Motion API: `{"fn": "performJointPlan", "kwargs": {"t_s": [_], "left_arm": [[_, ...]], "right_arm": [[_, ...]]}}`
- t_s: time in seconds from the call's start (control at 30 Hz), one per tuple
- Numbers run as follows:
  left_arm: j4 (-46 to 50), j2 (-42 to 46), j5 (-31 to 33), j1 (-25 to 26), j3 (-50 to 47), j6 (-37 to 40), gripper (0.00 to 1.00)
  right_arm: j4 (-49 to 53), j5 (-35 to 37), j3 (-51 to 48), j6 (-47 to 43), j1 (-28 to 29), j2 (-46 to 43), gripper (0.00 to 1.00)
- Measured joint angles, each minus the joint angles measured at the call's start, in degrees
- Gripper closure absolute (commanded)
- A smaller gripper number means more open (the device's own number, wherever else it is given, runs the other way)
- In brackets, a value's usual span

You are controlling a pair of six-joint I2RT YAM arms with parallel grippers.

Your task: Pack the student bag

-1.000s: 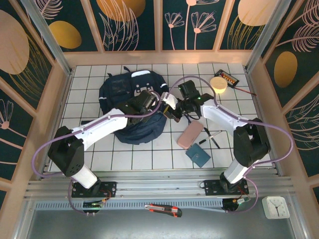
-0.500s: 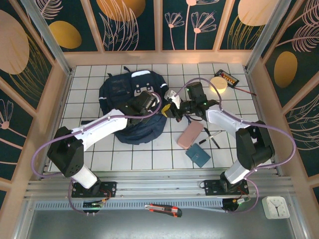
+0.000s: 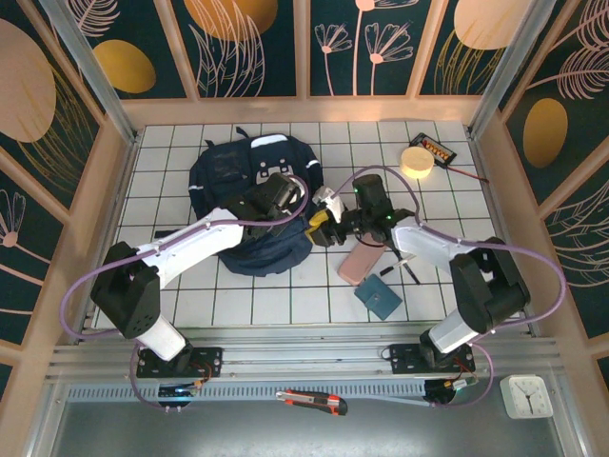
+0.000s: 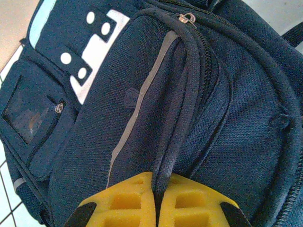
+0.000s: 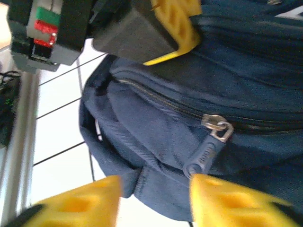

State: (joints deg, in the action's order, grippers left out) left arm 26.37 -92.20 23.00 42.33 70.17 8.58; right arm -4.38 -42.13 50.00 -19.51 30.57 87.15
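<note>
Change: over the last second the right gripper [image 3: 326,226] has drawn back toward me along the 3 o'clock edge of the student bag [image 3: 228,171], and its jaws have parted. The left arm has not shifted.
Near rail: a box cutter [image 3: 311,401] at 6 o'clock and a small white clock [image 3: 526,395] at 5 o'clock lie off the tiles, well apart from the work.
Loose items: a teal notebook [image 3: 379,297], a pink case [image 3: 363,257] and pens [image 3: 407,267] lie at 4 o'clock beside my right arm. I judge these to be the load awaiting packing.
Right hand: about half open and holding nothing. The zipper pull [image 5: 208,151] hangs just beyond the gap, so I judge the hand is lined up to take it.
Left hand: the left gripper [image 3: 278,195] is clamped fully closed on a raised fabric ridge of the student bag. I judge this anchors the fabric against the zipper's drag.
Student bag: it lies flat at 10 to 11 o'clock, with its top toward the far wall. I cannot tell how far the zip is open.
Far corner: a round cream disc [image 3: 416,160] and a black device [image 3: 435,148] sit at 1 o'clock, apart from the student bag.
</note>
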Motion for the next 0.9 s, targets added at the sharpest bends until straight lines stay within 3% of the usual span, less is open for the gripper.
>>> {"fn": "performJointPlan", "kwargs": {"t_s": [0.2, 0.6, 0.7, 0.9], "left_arm": [[0.0, 0.0, -0.02, 0.0, 0.0, 0.0, 1.0], [0.02, 0.0, -0.46, -0.02, 0.0, -0.02, 1.0], [0.0, 0.0, -0.44, -0.07, 0.0, -0.24, 1.0], [-0.02, 0.0, -0.52, -0.22, 0.02, -0.46, 1.0]], "right_arm": [[-3.04, 4.87, -0.37, 0.37, 0.31, -1.46, 0.41], [-4.61, 9.18, 2.34, 0.66, 3.3, 5.6, 0.42], [-4.85, 9.99, 3.19, 0.81, 3.3, 6.36, 0.5], [-4.66, 11.08, 3.87, 1.53, 3.3, 6.62, 0.76]]}}
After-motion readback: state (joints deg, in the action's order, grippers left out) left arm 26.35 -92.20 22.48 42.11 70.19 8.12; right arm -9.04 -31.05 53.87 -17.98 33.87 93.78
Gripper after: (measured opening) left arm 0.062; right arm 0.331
